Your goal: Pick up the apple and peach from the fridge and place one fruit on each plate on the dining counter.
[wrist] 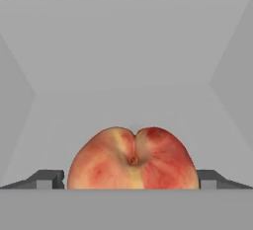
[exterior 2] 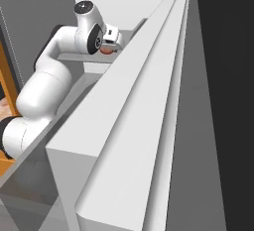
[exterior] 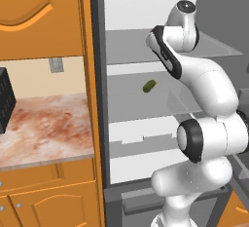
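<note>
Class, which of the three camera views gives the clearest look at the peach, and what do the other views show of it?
The hand view: the peach sits close and unobstructed, its cleft and stem pit facing the camera, between the open end effector fingertips. The right base view shows a reddish sliver below the hand. In the left base view the arm stands in front of that shelf.

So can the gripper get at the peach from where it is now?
Probably yes. In the hand view the peach sits between the open gripper fingertips, one on each side, with nothing in between; closing should catch it.
</note>
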### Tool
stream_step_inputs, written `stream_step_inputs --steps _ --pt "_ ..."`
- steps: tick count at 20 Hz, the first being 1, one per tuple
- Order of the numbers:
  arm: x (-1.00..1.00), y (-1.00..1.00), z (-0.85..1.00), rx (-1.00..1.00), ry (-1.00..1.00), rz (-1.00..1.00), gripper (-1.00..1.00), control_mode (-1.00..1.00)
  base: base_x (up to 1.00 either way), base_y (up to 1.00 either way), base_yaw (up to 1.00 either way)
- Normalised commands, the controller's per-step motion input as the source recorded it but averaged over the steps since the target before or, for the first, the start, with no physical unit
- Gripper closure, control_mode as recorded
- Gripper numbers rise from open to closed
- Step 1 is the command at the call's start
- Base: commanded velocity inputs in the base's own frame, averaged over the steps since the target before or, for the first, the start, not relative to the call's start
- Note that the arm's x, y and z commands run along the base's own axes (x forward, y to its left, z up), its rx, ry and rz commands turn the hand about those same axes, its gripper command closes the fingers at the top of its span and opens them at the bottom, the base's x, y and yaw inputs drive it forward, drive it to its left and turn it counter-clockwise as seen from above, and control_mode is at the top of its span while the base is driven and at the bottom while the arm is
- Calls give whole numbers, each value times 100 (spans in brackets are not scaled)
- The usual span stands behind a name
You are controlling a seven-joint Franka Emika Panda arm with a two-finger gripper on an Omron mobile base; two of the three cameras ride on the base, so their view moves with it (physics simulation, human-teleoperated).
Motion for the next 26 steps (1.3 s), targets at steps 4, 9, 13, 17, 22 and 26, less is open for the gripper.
stream_step_inputs --steps 4,9,13,17,22,26 --pt "-1 0 -10 0 0 0 -100 -100 0 0 0" --pt "-1 0 -11 0 0 0 -100 -100 0 0 0" --pt "0 0 -17 0 0 0 100 -100 0 0 0" --pt "-20 3 -12 0 0 0 100 -100 0 0 0" --pt "-71 13 -2 0 -15 0 100 -100 0 0 0" --pt "-97 7 3 1 -15 -3 100 -100 0 0 0"
